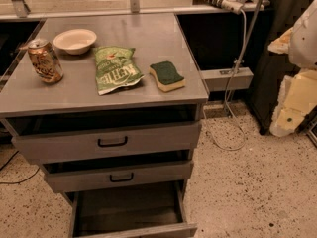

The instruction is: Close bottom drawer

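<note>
The gripper (292,103) is off at the far right edge, a pale cream and white shape hanging low in front of a dark wall, well apart from the cabinet. I cannot tell whether it is clenched or released; it touches nothing that I can see. Between it and the cabinet a thin cable (237,68) drops from a power strip (225,2) to the speckled floor (247,182).

The bottom drawer (133,230) stands pulled far out toward me, its grey front panel cut by the lower edge of the view and its dark inside open to the room. Above it the middle drawer (119,176) and the top drawer (106,143) each sit out a little, with a black gap over each front.

On the cabinet top (148,33) lie a green and yellow sponge (167,76), a crumpled green chip bag (115,69), a white bowl (75,40) and, by the left edge, a tilted can (44,61).
</note>
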Motion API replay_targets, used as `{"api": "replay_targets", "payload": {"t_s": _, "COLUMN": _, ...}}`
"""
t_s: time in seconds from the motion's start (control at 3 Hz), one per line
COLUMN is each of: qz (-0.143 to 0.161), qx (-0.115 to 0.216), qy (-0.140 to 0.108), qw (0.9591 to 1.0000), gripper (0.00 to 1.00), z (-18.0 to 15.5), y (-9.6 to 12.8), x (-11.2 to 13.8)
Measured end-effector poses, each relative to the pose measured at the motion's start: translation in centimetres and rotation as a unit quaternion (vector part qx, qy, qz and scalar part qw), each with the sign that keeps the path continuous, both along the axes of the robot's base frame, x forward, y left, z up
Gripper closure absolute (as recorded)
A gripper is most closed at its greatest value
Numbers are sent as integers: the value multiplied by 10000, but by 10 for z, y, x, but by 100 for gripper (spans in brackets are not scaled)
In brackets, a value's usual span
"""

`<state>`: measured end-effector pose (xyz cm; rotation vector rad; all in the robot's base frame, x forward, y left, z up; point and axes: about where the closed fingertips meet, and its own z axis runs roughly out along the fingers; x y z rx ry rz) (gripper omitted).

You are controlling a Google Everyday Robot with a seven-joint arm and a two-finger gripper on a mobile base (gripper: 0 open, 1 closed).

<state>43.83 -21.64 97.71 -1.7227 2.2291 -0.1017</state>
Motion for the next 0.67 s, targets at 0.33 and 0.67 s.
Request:
{"api": "replay_targets", "payload": {"t_s": 0.33, "qz": 0, "qx": 0, "qy": 0, "qw": 10000, "gripper": 0, "z": 0, "y": 0, "x": 0}}
{"api": "replay_targets", "payload": {"t_s": 0.67, "qz": 0, "qx": 0, "qy": 0, "qw": 10000, "gripper": 19, "z": 0, "y": 0, "x": 0}}
